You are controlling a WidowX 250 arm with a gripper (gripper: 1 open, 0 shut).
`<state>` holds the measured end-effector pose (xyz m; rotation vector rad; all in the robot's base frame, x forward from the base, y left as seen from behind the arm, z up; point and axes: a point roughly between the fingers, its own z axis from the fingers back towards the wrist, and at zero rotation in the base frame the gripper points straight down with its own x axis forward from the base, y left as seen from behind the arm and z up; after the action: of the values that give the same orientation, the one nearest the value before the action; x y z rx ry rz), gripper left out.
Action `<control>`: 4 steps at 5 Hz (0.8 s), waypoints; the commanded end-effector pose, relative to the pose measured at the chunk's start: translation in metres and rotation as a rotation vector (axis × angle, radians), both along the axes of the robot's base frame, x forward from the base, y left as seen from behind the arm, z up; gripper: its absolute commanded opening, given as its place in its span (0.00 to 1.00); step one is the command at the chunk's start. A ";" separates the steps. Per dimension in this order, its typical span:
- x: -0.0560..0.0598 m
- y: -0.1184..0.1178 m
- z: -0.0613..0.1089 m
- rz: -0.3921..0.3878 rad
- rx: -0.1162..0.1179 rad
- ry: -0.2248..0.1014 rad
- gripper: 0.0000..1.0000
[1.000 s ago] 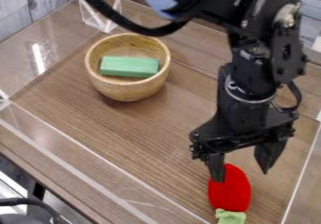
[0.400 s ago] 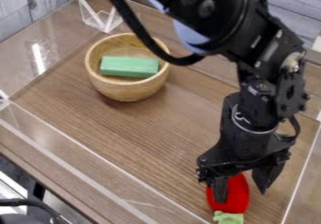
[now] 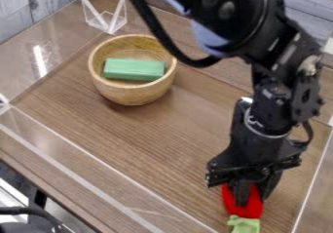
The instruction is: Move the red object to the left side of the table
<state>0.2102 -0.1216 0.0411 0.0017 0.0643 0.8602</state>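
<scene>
The red object [image 3: 244, 206], a small strawberry-like toy with a light green cap [image 3: 240, 224], lies near the front right corner of the table [image 3: 104, 139]. My gripper [image 3: 246, 195] points straight down over it, with its black fingers drawn in tight against the toy's two sides. The fingers hide much of the red body. The toy rests on the tabletop.
A round light wooden bowl [image 3: 132, 81] holding a green rectangular block [image 3: 135, 69] stands at the back left. Low clear acrylic walls [image 3: 39, 130] edge the tabletop. The black arm [image 3: 267, 91] rises from the gripper toward the top of the view.
My gripper came down onto the red toy and its fingers, wide apart before, have drawn in against the toy's sides. The bowl and block have not moved.
</scene>
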 end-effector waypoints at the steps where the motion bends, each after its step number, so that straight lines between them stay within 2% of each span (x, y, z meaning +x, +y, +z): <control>1: 0.014 -0.008 0.039 -0.031 -0.040 -0.080 0.00; 2: 0.016 -0.001 0.040 -0.064 -0.062 -0.087 0.00; 3: 0.014 0.001 0.034 -0.073 -0.072 -0.091 0.00; 4: 0.020 0.009 0.038 -0.094 -0.080 -0.098 0.00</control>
<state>0.2227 -0.1102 0.0628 -0.0631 0.0538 0.7640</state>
